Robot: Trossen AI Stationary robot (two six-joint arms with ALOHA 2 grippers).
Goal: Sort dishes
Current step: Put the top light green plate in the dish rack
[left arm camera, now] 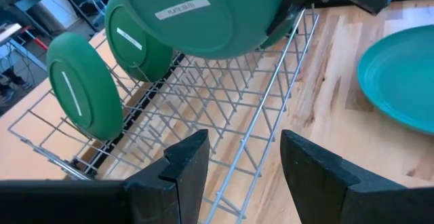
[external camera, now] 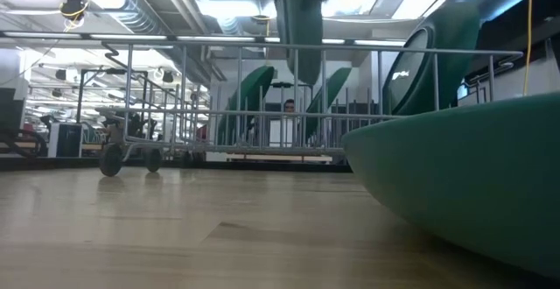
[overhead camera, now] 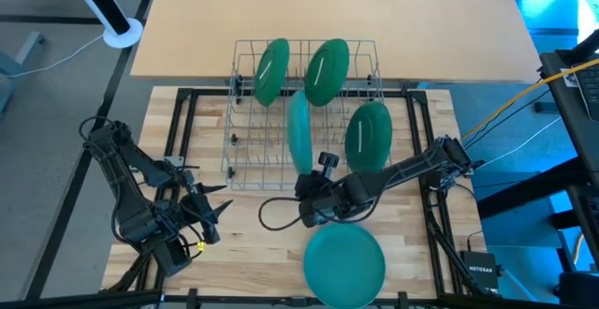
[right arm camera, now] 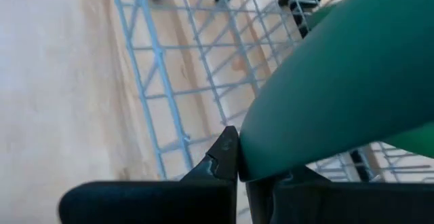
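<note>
A wire dish rack [overhead camera: 253,159] stands mid-table. Two green plates [overhead camera: 271,70] [overhead camera: 326,68] stand on edge between its far wires, and a third [overhead camera: 368,136] stands at its right side. A teal plate [overhead camera: 344,267] lies flat on the wooden table near the front edge. My right gripper [overhead camera: 307,189] is at the rack's near side, shut on another teal-green plate [overhead camera: 299,131] that stands on edge over the rack's middle. My left gripper [overhead camera: 223,211] waits open at the near left, pointing toward the rack, with nothing between its fingers. My right gripper pinches the held plate's rim [right arm camera: 254,153] between its two fingers, at the plate's near edge. The fingers slant down from the table's near right. The plate [left arm camera: 203,13] stands upright on edge above the rack's floor wires, its labelled underside toward the left.
Rack wires [left arm camera: 224,95] and upright tines lie under the held plate. The flat teal plate [external camera: 472,184] lies near the middle of the table's near edge. A black cable [overhead camera: 271,213] loops in the air from my right gripper. Bare wood lies left of the rack.
</note>
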